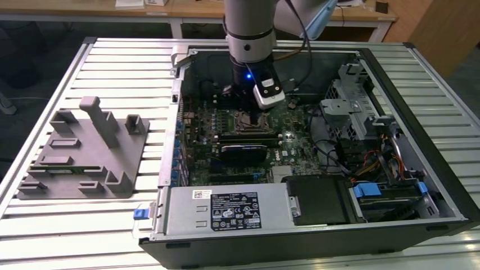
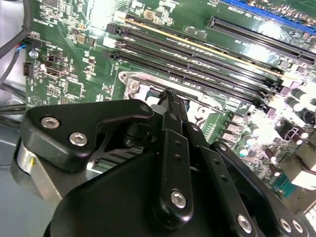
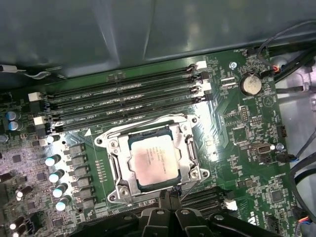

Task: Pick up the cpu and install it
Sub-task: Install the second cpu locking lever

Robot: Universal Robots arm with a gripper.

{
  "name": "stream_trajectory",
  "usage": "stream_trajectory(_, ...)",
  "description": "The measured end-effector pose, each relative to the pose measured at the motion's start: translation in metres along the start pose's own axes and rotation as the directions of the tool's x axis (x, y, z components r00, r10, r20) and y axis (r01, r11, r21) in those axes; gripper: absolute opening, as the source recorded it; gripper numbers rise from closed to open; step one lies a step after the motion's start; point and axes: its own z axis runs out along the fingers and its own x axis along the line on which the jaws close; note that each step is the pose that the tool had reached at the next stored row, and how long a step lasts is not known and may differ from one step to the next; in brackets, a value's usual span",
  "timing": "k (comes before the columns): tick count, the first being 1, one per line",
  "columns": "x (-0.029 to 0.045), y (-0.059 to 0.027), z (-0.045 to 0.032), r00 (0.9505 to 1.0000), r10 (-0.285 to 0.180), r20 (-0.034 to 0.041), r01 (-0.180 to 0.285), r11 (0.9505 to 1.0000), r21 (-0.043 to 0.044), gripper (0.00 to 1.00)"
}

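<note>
The cpu [image 3: 154,160], a flat square chip with a silvery top, lies seated in the metal-framed socket [image 3: 114,170] on the green motherboard [image 3: 247,148]. In the first wrist view my gripper [image 3: 169,193] hovers just past the socket's edge, beside the cpu and not touching it. In the second wrist view the two thin black fingers [image 2: 174,148] lie pressed together, and the gripper [image 2: 172,94] is shut with nothing between them. In the exterior view the arm reaches down into the open computer case [image 1: 450,185], with the gripper [image 1: 253,119] low over the board's middle.
Black memory slots [image 3: 123,101] run alongside the socket. A row of capacitors [image 3: 54,175] stands on its other side. The case holds a power supply [image 1: 225,211], a drive cage [image 1: 352,107] and cables [image 1: 375,163]. A grey plastic tray with upright posts [image 1: 82,157] sits at the exterior view's left.
</note>
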Motion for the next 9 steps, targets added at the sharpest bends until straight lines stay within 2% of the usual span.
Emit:
stream_trajectory(4,0.0,0.0,0.0004,0.9998,-0.003,-0.0182,0.003,1.0,0.0084,0.11)
stream_trajectory(9,0.0001,0.0,0.0004,0.9998,-0.003,-0.0197,0.003,1.0,0.0091,0.11)
